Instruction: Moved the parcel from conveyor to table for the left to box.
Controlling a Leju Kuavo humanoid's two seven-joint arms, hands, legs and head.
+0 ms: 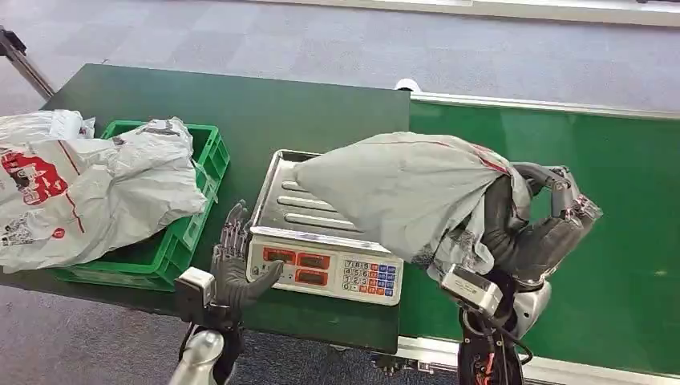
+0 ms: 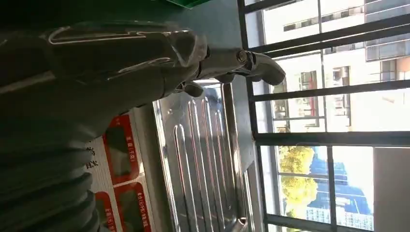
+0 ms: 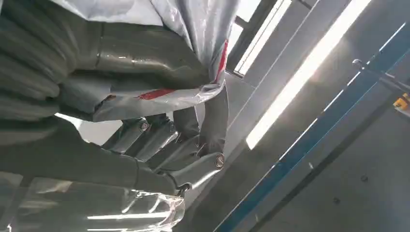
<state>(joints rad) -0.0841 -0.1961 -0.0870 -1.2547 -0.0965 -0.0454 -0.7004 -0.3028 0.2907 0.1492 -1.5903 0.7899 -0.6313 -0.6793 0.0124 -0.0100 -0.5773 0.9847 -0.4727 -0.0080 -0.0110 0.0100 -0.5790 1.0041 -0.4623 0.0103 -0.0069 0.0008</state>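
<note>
Parcel [image 1: 401, 196]: grey bag, centre frame, gripped by right hand [image 1: 533, 228], draped over scale [image 1: 321, 241] tray on bench [image 1: 240, 112]. Left hand [image 1: 232, 265]: lower left beside scale, fingers apart, holding nothing. Step: transfer under way. Next, likely: lowering, releasing.

Left hand [image 2: 121, 72] beside the ribbed steel scale tray [image 2: 203, 159]
Its grey fingers [image 2: 256, 65] reach past the tray's edge; red display windows [image 2: 118, 150] lie beside the palm.

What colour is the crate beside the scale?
Bright green, the crate, clearest in the head view, with grey bags piled in it.
</note>
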